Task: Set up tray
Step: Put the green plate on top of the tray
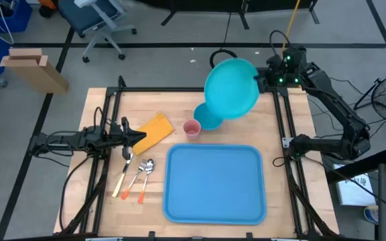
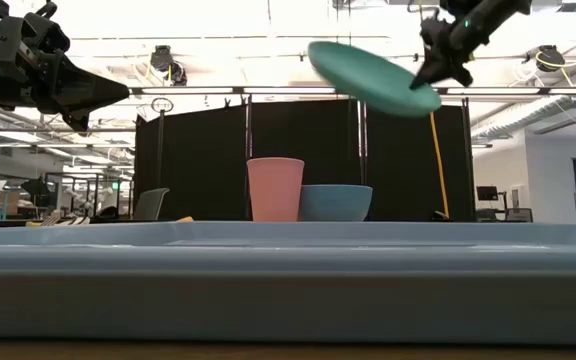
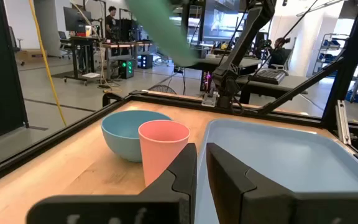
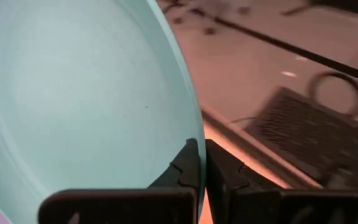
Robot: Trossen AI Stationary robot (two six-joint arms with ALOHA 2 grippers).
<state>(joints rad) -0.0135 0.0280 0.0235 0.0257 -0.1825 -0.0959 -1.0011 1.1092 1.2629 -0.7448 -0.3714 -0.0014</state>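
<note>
The right gripper (image 1: 260, 79) is raised high over the far right part of the table, its fingers clenched on the rim of a round turquoise plate (image 1: 231, 88). In the low view the plate (image 2: 373, 78) hangs tilted in the air, well above everything on the table, with the gripper (image 2: 436, 62) pinching its edge. The right wrist view shows the two dark fingers (image 4: 188, 165) pressed together on the plate's rim (image 4: 73, 93).

The tray (image 1: 214, 184) lies flat on the near middle of the table with nothing on it. Just beyond its far left corner stands a pink cup (image 1: 191, 128), and right beside that a blue bowl (image 1: 208, 118) (partly hidden under the lifted plate in the high view).

The left gripper (image 1: 138, 134) hovers at the left side of the table over a yellow cloth (image 1: 155, 129), its fingers nearly together and holding nothing. Near it, left of the tray, lie a knife, a fork (image 1: 123, 173) and a spoon (image 1: 143, 175), side by side
</note>
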